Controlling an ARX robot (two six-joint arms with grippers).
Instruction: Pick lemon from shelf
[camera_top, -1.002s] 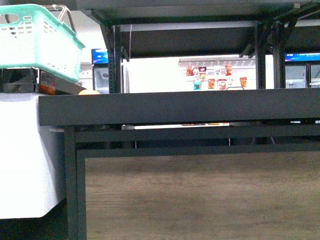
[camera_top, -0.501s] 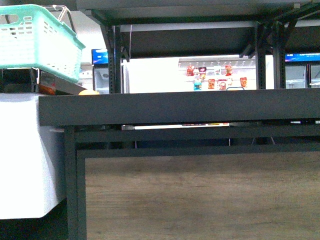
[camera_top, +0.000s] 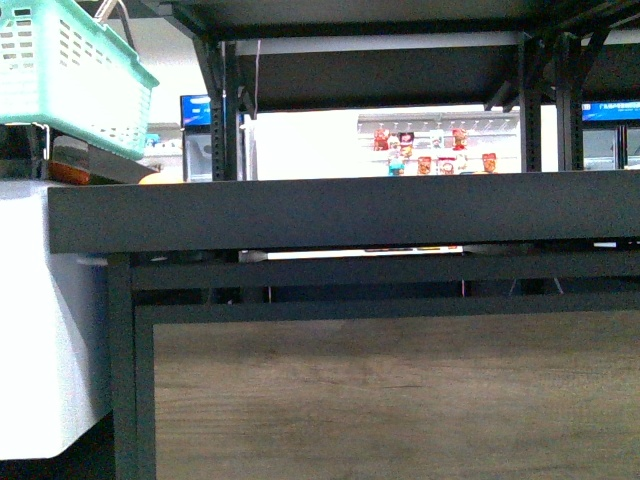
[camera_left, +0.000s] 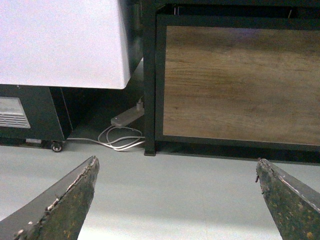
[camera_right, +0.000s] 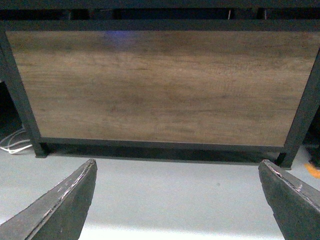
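Low before the shelf (camera_top: 122, 370), both arms are hanging near the floor (camera_left: 165, 195), facing its wood-grain panel (camera_top: 390, 400): the left gripper (camera_left: 176, 161) and right gripper (camera_right: 177, 163) are holding their jaws wide apart, gripping nothing. You are needing height first, so lift clear above the raised tray edge (camera_top: 340, 212) before reaching in. The lemon is not showing; an orange-yellow sliver (camera_top: 149, 179) is peeping over that edge far left, unidentifiable. A green basket (camera_top: 70, 75) and white cabinet (camera_top: 40, 320) are crowding that side.

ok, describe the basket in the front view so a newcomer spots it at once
Start at the black-framed shelf with the wood-grain panel. Left of it stands a white cabinet; above that, in the top-left corner, is the basket. It alone is mint-green slotted plastic.
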